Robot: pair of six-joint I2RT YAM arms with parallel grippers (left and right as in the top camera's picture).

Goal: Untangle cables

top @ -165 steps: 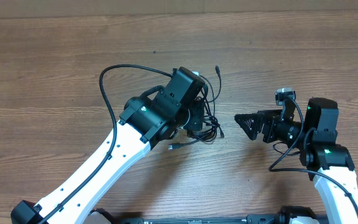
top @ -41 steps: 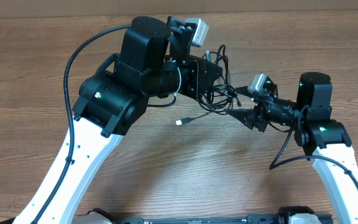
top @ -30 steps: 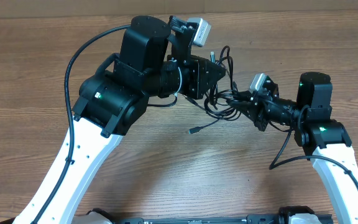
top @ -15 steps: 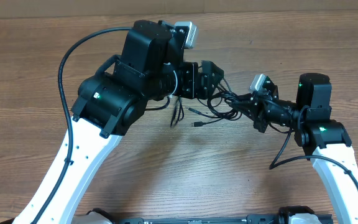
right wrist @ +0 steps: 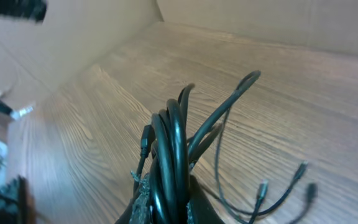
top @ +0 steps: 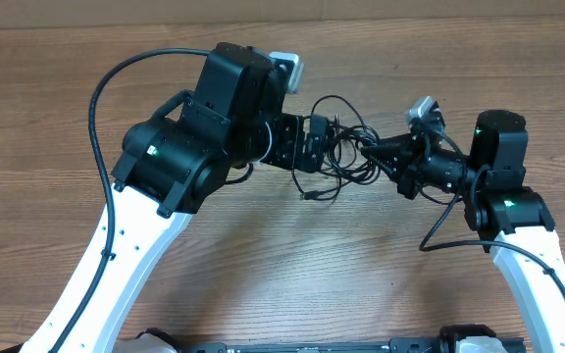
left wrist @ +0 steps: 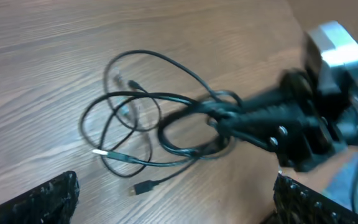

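Since half a second ago, your left gripper (top: pixel 314 149) has let go. Its fingers are now spread wide and stand clear of the cables (top: pixel 339 162). Your right gripper (top: pixel 373 154) is pressed tight on one end of the bundle, so it alone holds the tangle, well above the table (top: pixel 263 275) between the two arms. The bundle's long axis runs left to right. Its loops fan out toward the left gripper, and the loose plugs (left wrist: pixel 138 187) droop toward the wood. By my judgement, no cord is separated yet.
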